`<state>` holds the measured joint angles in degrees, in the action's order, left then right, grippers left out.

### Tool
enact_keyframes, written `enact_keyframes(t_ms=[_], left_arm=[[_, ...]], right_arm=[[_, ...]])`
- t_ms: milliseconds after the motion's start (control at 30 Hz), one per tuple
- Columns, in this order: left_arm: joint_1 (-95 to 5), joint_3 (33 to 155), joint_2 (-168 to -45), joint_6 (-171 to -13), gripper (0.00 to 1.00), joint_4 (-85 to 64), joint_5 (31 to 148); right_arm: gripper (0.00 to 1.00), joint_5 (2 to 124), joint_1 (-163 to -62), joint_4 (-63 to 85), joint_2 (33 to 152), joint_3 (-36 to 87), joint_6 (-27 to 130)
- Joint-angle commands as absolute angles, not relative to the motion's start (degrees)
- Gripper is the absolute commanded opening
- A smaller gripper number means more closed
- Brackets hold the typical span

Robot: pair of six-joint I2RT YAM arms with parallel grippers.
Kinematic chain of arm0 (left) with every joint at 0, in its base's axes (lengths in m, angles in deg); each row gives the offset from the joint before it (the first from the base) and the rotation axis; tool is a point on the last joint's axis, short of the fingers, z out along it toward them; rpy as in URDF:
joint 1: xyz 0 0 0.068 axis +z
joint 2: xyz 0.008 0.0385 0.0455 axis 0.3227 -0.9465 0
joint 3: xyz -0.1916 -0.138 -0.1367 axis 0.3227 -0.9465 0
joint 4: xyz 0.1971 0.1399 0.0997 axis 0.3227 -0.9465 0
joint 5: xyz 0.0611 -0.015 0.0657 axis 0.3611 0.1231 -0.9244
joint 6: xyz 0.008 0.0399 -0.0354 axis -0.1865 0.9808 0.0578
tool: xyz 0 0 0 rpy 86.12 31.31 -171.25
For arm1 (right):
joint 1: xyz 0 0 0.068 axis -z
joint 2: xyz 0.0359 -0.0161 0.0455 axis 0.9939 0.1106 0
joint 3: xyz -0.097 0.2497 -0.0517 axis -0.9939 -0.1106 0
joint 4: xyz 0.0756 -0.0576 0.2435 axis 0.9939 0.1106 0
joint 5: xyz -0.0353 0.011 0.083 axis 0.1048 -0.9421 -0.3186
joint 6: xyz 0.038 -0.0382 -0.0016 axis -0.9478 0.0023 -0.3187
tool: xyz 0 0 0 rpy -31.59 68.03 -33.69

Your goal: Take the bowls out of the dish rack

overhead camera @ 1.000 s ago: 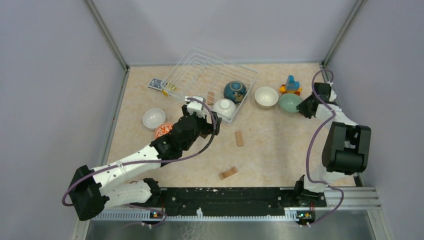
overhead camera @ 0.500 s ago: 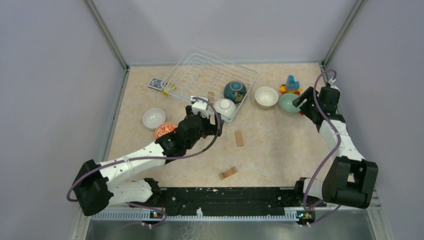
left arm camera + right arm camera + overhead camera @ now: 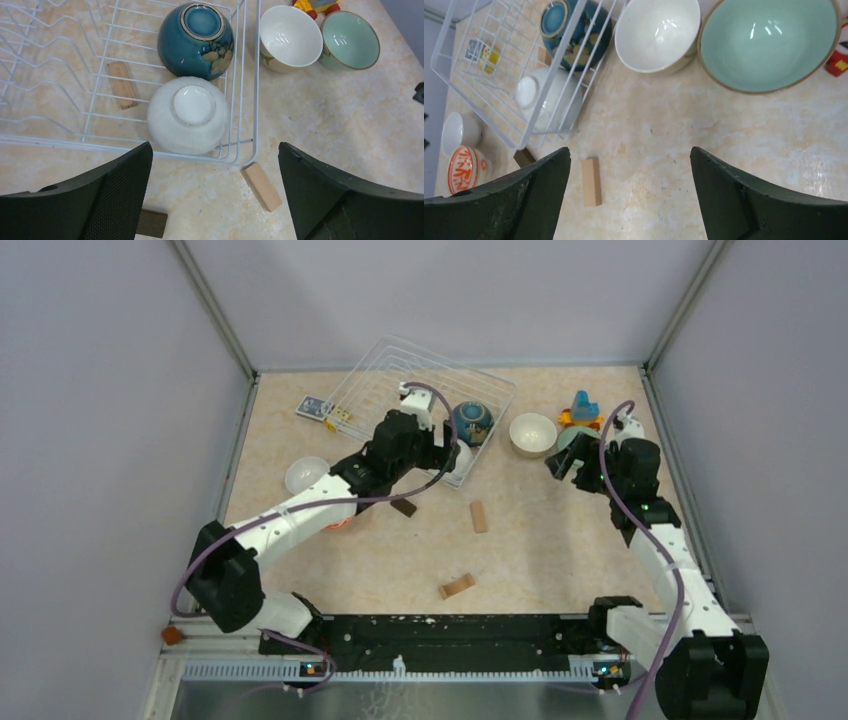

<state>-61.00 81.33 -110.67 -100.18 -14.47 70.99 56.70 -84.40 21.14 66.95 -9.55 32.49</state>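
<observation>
The white wire dish rack (image 3: 400,375) stands at the back. A dark blue bowl (image 3: 196,40) and a white bowl (image 3: 187,115) lie upside down in its right corner. My left gripper (image 3: 215,165) hovers open just in front of the white bowl, nothing between its fingers. On the table to the right of the rack sit a cream bowl (image 3: 658,32) and a mint green bowl (image 3: 769,42). My right gripper (image 3: 630,165) is open and empty, just short of them. To the left of the rack stand another white bowl (image 3: 460,131) and an orange-patterned bowl (image 3: 466,170).
A light wooden block (image 3: 479,516) and a dark one (image 3: 404,507) lie near the rack's front corner, another block (image 3: 457,586) nearer the bases, one more inside the rack (image 3: 122,84). A colourful toy (image 3: 582,408) sits behind the mint bowl, a card (image 3: 315,408) left of the rack.
My right gripper opened, let go of the mint green bowl's rim and drew back towards the table's middle. My left arm shifted a little near the rack's right corner.
</observation>
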Motion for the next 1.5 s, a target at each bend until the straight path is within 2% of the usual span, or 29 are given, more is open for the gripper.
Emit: enact_keyframes(t_ms=[0, 200, 367, 600, 867, 933, 1033, 1300, 1467], left_arm=[[-59.5, 90.4, -116.3, -95.6, 0.99, -23.3, 73.7], [-57.1, 96.5, -123.1, -93.4, 0.92, -27.0, 75.2], [-54.4, 102.1, -129.7, -92.5, 0.84, -32.0, 76.6], [-52.1, 103.4, -134.8, -93.0, 0.77, -30.9, 83.1], [-50.7, 104.5, -138.0, -93.8, 0.71, -29.2, 83.9], [-50.0, 104.7, -138.8, -94.3, 0.69, -29.3, 83.9], [-49.2, 105.0, -139.7, -95.8, 0.57, -29.9, 82.6], [-47.9, 105.8, -140.8, -97.9, 0.44, -29.6, 77.8], [-46.9, 107.9, -142.5, -98.4, 0.41, -29.0, 75.3]], right_arm=[[0.88, 54.4, -85.2, 18.3, 62.0, -14.6, 34.3], [0.89, 49.6, -85.1, 20.1, 58.8, -16.2, 33.6], [0.96, 51.5, -85.2, 21.0, 55.7, -16.9, 33.2], [0.97, 50.2, -85.1, 19.3, 54.9, -16.7, 32.6], [0.97, 46.1, -85.1, 16.4, 54.9, -16.7, 31.5], [0.97, 45.9, -85.1, 16.2, 54.8, -16.6, 31.3], [0.97, 45.8, -85.2, 16.4, 54.8, -16.4, 31.1], [0.97, 46.4, -85.1, 17.3, 54.6, -15.6, 31.1], [0.97, 48.0, -85.1, 17.3, 53.8, -15.5, 30.5]])
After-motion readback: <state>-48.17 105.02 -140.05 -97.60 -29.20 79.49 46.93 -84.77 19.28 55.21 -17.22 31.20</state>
